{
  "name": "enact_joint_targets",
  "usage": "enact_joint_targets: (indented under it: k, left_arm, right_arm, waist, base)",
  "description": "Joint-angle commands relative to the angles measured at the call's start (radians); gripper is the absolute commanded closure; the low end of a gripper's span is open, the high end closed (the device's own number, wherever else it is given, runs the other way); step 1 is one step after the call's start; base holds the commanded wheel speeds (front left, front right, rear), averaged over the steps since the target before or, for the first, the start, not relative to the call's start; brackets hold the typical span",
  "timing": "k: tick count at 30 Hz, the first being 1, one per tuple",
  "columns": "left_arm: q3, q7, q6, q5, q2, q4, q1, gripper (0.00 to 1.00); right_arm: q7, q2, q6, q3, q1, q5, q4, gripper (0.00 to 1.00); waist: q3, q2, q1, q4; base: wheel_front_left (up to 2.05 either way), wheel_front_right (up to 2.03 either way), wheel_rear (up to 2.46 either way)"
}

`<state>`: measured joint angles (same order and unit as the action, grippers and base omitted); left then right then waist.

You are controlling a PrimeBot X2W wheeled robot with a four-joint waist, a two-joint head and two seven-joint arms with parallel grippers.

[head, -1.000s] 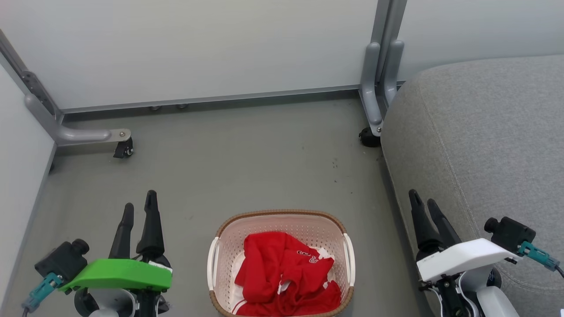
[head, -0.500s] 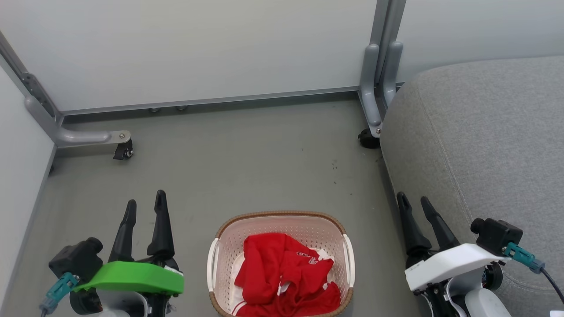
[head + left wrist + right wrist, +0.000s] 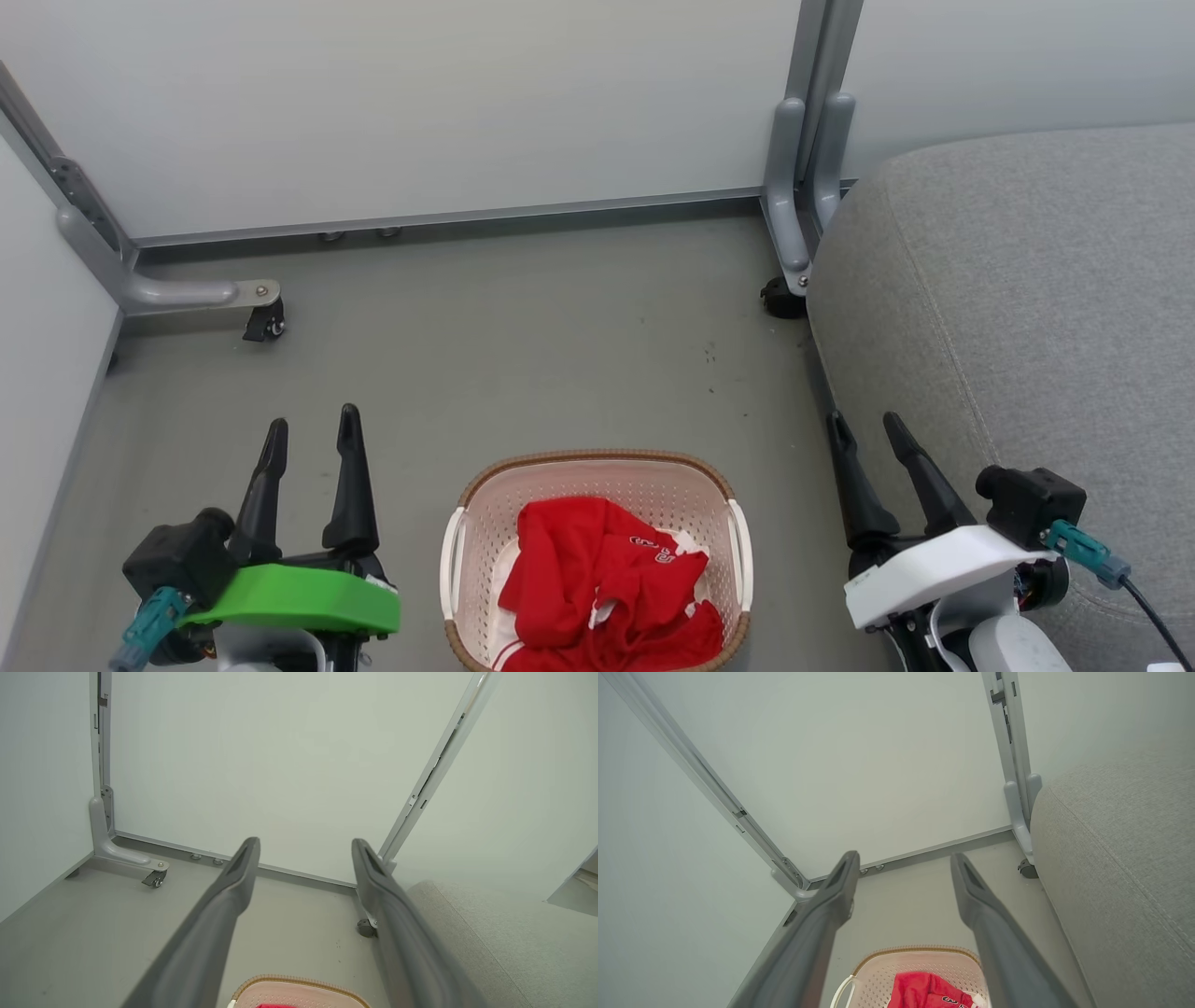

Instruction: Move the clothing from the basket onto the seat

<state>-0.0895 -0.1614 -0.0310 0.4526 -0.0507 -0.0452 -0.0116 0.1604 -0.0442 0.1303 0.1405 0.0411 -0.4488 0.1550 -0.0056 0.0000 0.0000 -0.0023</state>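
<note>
Red jersey clothing (image 3: 607,588) — crumpled, white-trimmed — heaped in basket (image 3: 719,485).

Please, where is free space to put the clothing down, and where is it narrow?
The seat is bare over all its visible top. The floor between the basket and the far wall is free too. Narrow: the strip between basket and seat, by the open right end effector; the basket itself is crowded with clothing.
</note>
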Motion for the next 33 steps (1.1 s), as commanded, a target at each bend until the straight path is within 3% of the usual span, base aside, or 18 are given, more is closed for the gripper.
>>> enact_joint_targets:
  k: [1,33]
  left_arm:
    - [0.006,-0.010,0.004,-0.026,-0.007,0.013,0.001,0.00]
    - [0.010,-0.078,-0.020,-0.265,-0.001,-0.020,0.048,0.00]
  right_arm:
    - [0.012,-0.005,0.000,0.003,-0.006,0.030,-0.013,0.00]
    - [0.080,-0.007,0.000,0.028,-0.028,0.286,-0.022,0.00]
  waist:
    - [0.000,0.0000,0.0000,0.000]
    - [-0.028,0.0000,0.0000,-0.003]
  base:
    - [0.00,0.00,0.00]
    - [0.00,0.00,0.00]
